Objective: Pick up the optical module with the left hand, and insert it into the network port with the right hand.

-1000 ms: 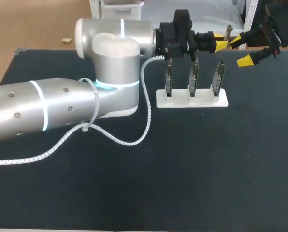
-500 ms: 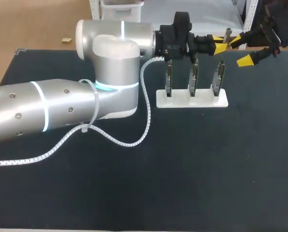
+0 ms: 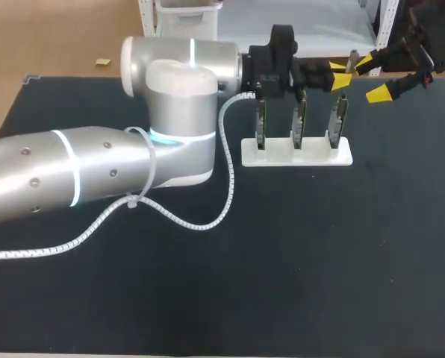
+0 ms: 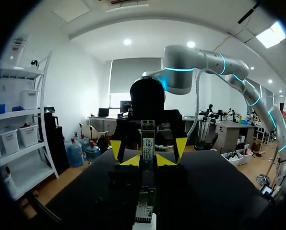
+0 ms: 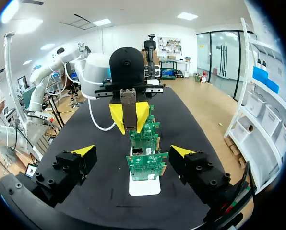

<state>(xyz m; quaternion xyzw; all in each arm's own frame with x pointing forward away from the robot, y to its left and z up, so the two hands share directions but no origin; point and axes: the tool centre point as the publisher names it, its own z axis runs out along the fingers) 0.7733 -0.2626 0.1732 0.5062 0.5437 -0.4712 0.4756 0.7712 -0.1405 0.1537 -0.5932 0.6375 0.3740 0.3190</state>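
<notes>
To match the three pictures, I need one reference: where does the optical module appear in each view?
Head view: optical module upright in the left hand, above the white stand.
Left wrist view: module between own fingers, stand under them.
Right wrist view: module above the stand, held upright.
Shared landmark: the white stand.

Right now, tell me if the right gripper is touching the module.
Apart. The right wrist view shows the module held in the left gripper above the boards, with a clear gap to the open right gripper.
</notes>
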